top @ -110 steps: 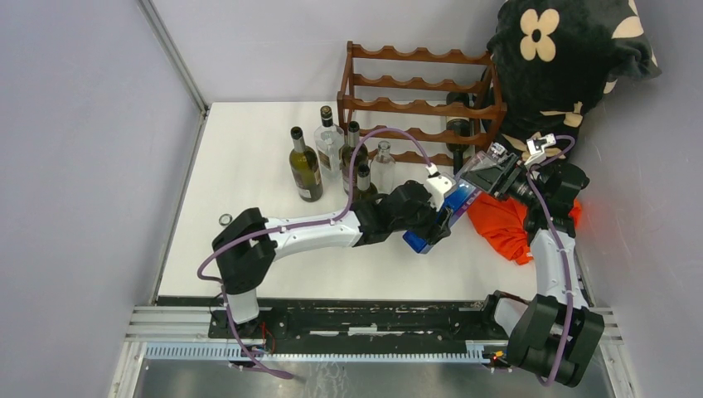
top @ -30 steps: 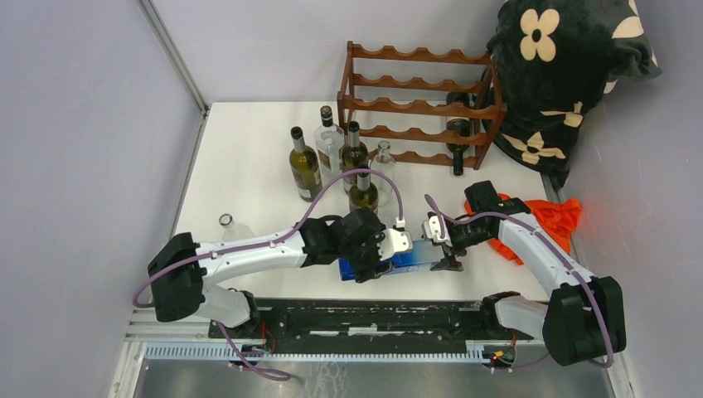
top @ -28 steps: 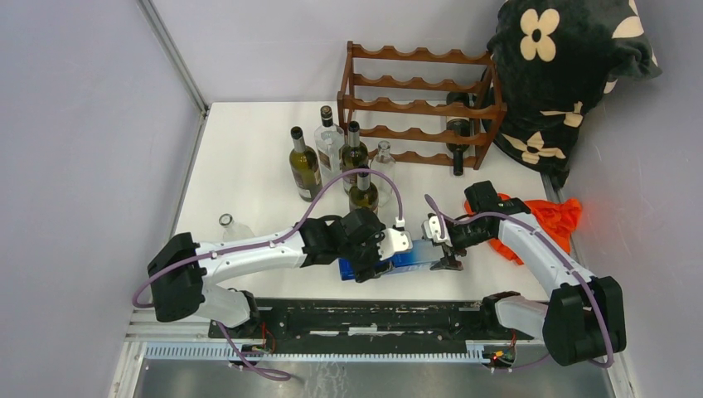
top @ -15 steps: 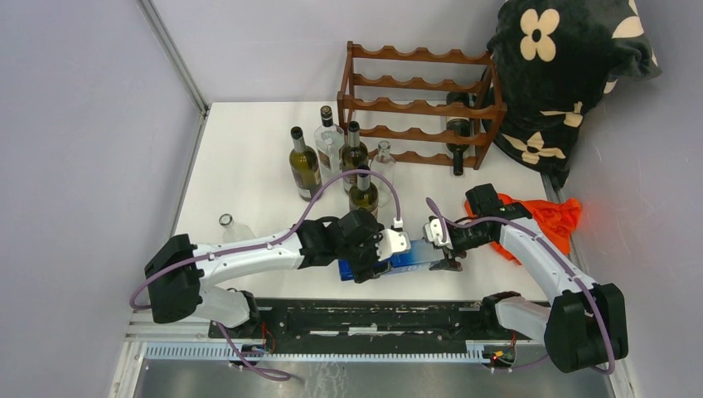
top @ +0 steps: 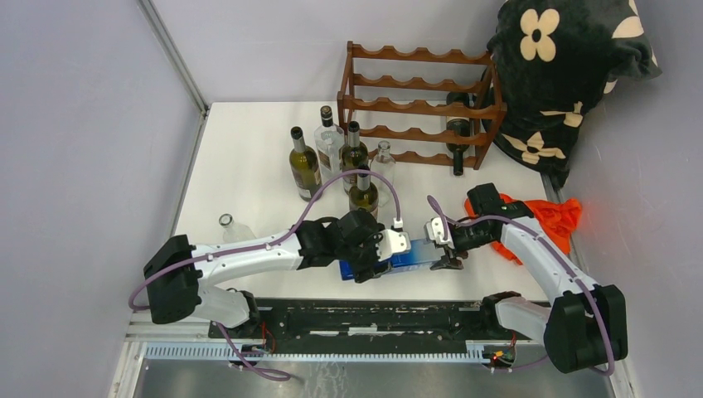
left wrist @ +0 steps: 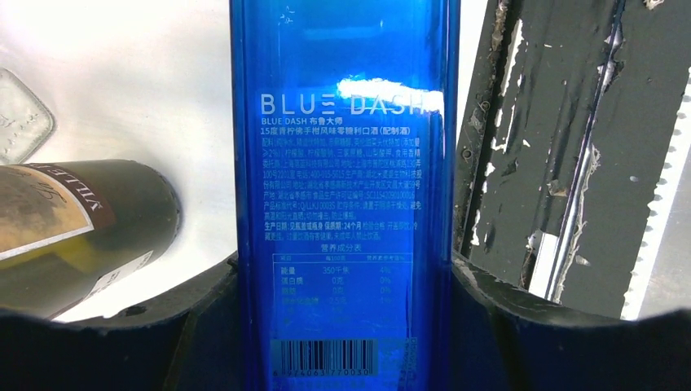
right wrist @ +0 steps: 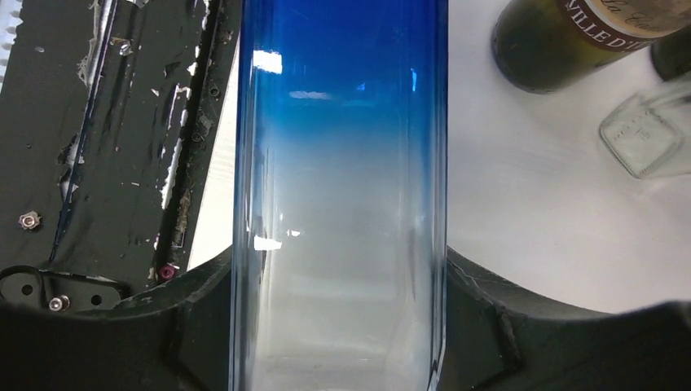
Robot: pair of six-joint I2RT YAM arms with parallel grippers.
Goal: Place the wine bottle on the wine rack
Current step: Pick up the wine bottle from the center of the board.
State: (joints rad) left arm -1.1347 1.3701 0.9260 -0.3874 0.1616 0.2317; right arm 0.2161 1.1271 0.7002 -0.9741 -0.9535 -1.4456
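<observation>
The wine bottle (top: 412,255) is blue glass fading to clear and lies level just above the table's front edge. My left gripper (top: 370,259) is shut on its blue labelled body, which fills the left wrist view (left wrist: 342,187) between the jaws of that gripper (left wrist: 342,334). My right gripper (top: 439,249) is shut on the clear end of the bottle (right wrist: 338,163), with the gripper's middle (right wrist: 338,334) low in the right wrist view. The reddish-brown wine rack (top: 419,106) stands at the back of the table, with dark bottles (top: 458,133) in its right column.
Several upright bottles (top: 305,166) stand in front of the rack's left side, one (top: 363,192) close behind my left wrist. A clear bottle (top: 232,225) stands at the left. An orange cloth (top: 557,217) and a black flowered blanket (top: 564,66) lie at the right.
Since 3.7 s ago my left arm has carried the blue bottle from near the rack down to the table's front edge. Over the last second the pose has hardly changed.
</observation>
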